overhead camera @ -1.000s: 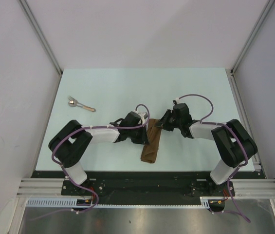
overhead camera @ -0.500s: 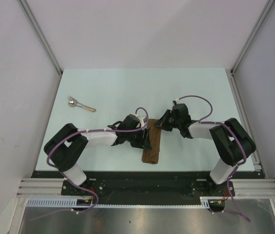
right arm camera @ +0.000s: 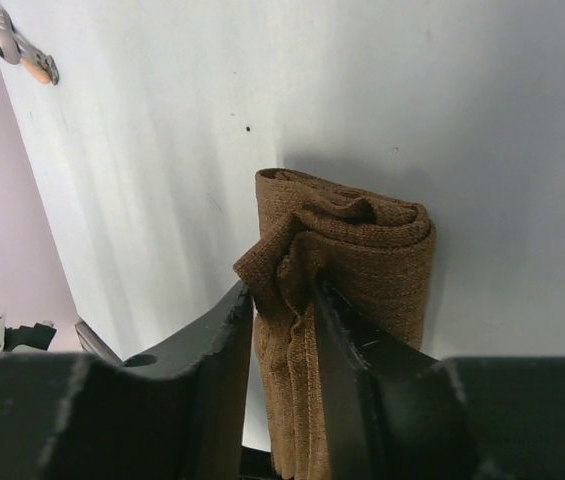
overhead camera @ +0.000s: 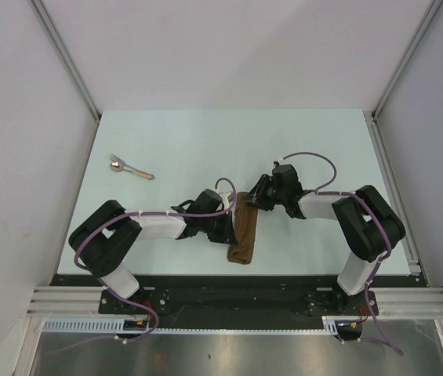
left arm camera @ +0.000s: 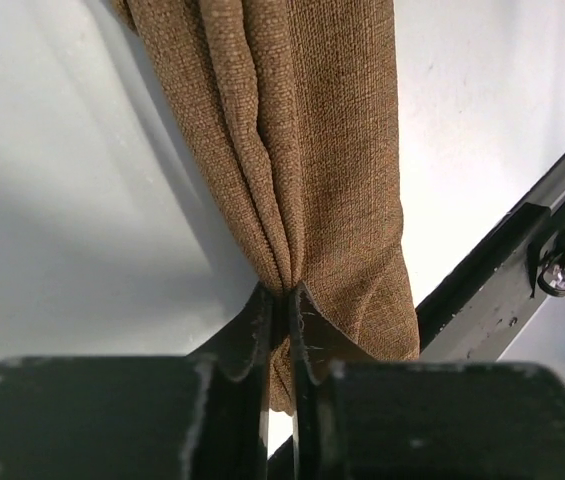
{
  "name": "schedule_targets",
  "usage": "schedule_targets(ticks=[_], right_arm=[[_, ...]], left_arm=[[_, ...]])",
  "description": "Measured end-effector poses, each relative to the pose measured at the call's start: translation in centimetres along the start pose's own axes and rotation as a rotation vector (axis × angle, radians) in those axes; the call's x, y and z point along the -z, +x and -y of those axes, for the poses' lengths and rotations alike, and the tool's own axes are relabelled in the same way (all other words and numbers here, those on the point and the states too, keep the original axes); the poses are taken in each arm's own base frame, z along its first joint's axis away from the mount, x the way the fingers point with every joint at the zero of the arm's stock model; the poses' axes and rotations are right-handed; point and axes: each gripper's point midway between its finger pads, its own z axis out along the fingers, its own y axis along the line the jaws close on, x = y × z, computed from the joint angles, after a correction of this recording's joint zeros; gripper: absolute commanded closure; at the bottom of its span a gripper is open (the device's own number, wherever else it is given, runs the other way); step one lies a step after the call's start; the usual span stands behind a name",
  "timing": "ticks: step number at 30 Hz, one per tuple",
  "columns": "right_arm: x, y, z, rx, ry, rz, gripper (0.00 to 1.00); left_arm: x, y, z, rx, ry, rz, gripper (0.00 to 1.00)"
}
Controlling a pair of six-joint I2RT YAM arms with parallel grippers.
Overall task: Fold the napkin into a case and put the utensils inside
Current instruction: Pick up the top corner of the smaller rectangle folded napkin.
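**A:** Where do we log the napkin (overhead camera: 245,235)?

**B:** We have it folded into a narrow strip, flat on the table (overhead camera: 205,141). It sits by the middle of the near edge, long axis running near to far.

**A:** Left gripper (left arm camera: 281,300)?

**B:** Clamped tight on a pinch of the strip's gathered folds, from its left side.

**A:** Right gripper (right arm camera: 282,295)?

**B:** At the strip's far end. Fingers a narrow gap apart, cloth layers between them. Whether they press, we cannot tell.

**A:** Utensils (overhead camera: 129,167)?

**B:** We note them toward the left edge, well apart from the napkin.
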Motion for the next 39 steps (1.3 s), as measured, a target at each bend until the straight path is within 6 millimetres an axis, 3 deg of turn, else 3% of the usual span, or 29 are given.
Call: schedule_targets(ticks=[12,17,21,25,32,39], right_arm=[[1.8,1.5,-0.9,0.1,0.052,-0.024,0.44],[4.2,-0.2,-2.5,0.184,0.066,0.009,0.57],[5.0,-1.7,-3.6,0.279,0.066,0.057,0.57],[5.6,-1.6,-2.9,0.394,0.075,0.124,0.57],[5.2,-0.5,-0.4,0.566,0.137,0.217,0.51],[4.4,0.0,-1.6,0.663,0.095,0.293,0.51]], left_arm=[[-0.5,0.1,0.7,0.033,0.066,0.02,1.0],[-1.2,-0.1,1.6,0.115,0.119,0.027,1.0],[-1.7,-0.3,2.7,0.166,0.157,0.046,1.0],[-1.9,-0.5,4.0,0.187,0.189,0.074,1.0],[-1.9,-0.7,4.6,0.217,0.207,0.095,1.0],[-2.2,-0.6,4.5,0.241,0.215,0.096,1.0]])
